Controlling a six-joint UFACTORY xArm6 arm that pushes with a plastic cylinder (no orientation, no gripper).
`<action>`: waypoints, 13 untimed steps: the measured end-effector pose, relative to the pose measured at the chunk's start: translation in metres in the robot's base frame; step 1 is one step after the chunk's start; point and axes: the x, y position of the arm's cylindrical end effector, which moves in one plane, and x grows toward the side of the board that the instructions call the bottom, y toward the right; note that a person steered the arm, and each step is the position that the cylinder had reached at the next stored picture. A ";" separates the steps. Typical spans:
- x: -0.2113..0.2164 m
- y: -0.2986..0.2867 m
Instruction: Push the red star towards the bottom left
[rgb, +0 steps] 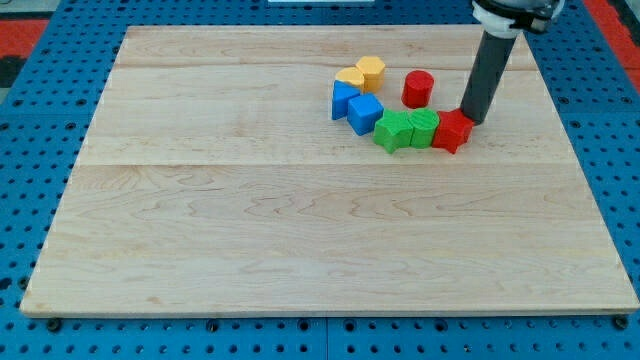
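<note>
The red star (451, 130) lies on the wooden board (300, 230), at the right end of a row with two green blocks (393, 131) (423, 128). My tip (471, 120) touches the star's upper right side. The dark rod rises from there to the view's top right. The star touches the right green block.
A red cylinder (418, 89) stands above the green blocks. Two blue blocks (345, 98) (365, 114) lie left of the green ones. Two yellow blocks (351, 76) (371, 71) sit above the blue ones. Blue pegboard surrounds the board.
</note>
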 end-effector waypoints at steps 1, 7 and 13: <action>0.053 -0.053; 0.115 -0.266; 0.106 -0.348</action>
